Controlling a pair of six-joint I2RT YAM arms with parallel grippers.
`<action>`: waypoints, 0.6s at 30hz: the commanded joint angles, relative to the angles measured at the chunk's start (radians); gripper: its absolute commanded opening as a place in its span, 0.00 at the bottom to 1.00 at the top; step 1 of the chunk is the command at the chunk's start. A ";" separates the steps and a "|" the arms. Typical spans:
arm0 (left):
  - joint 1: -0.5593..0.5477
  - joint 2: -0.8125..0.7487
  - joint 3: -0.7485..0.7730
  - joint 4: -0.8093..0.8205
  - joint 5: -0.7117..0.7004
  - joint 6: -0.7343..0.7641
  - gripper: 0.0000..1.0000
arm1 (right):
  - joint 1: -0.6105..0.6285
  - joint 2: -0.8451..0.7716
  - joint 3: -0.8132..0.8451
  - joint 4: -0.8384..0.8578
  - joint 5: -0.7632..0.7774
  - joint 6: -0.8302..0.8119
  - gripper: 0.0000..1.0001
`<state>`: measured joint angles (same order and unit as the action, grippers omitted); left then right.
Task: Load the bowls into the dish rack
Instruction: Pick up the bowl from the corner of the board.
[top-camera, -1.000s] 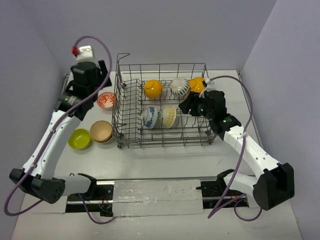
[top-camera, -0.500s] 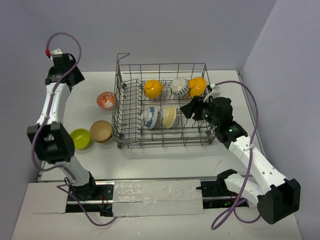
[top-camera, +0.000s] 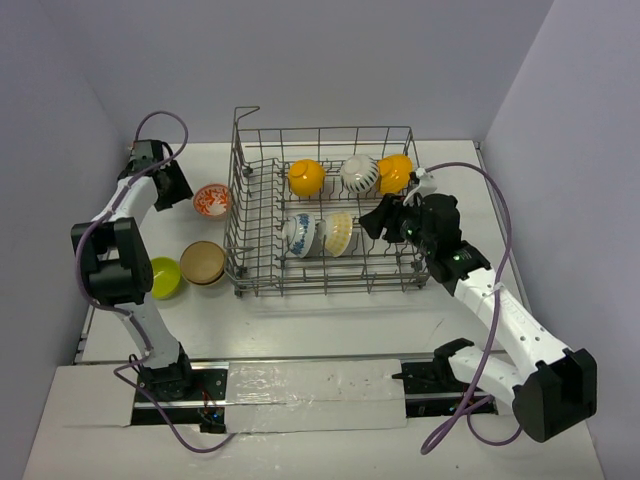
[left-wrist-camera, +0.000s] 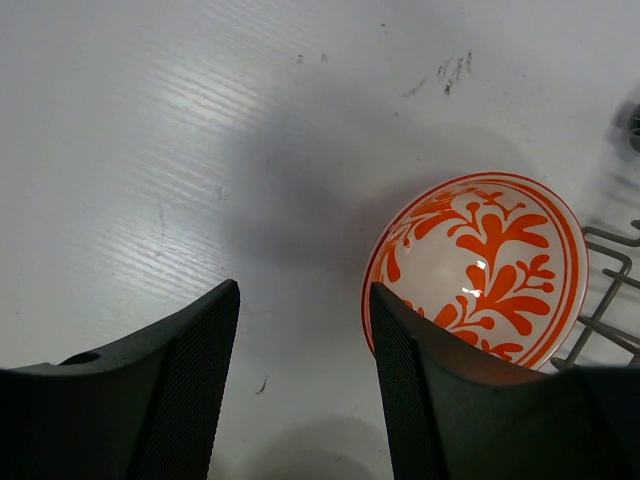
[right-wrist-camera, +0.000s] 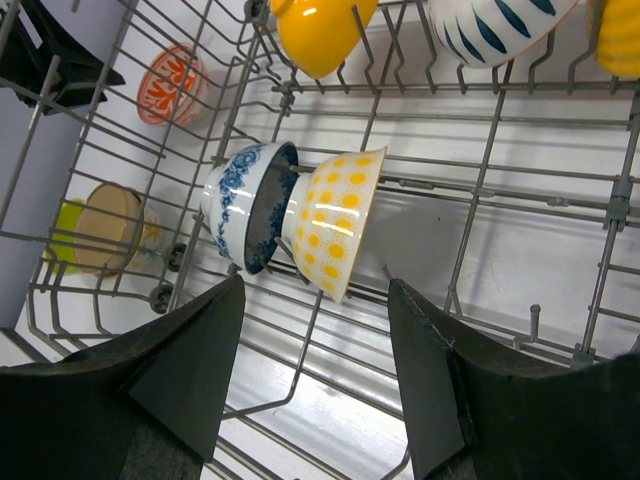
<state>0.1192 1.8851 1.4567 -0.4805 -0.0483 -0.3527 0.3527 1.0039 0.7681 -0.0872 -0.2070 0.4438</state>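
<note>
the red-and-white bowl sits open side up on the worktop, just left of the dish rack. being round, it has no long axis to line up with. it lies on the rack side of the left end effector, outside that wide-open, empty gap. one finger overlaps its rim in the wrist view; whether they touch i cannot tell. the left arm is much the nearer, so the next move probably needs a small sideways shift to straddle the rim. the right end effector, also wide and empty, hovers over the rack's right part. three bowls are on the worktop: this one, a tan bowl and a lime green bowl. five stand in the rack: an orange-yellow bowl, a second orange-yellow bowl, a white striped bowl, a blue-patterned bowl and a yellow-flowered bowl.
</note>
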 joint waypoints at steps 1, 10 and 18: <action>0.000 -0.012 -0.025 0.094 0.076 0.014 0.59 | -0.003 0.002 -0.015 0.049 -0.005 -0.010 0.67; -0.046 0.067 0.008 0.065 0.071 0.047 0.54 | -0.003 0.025 -0.015 0.049 -0.012 -0.008 0.67; -0.084 0.114 0.030 0.048 0.057 0.058 0.36 | -0.001 0.036 -0.015 0.047 -0.011 -0.008 0.67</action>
<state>0.0475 2.0026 1.4368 -0.4370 0.0059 -0.3153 0.3527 1.0363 0.7578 -0.0856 -0.2119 0.4438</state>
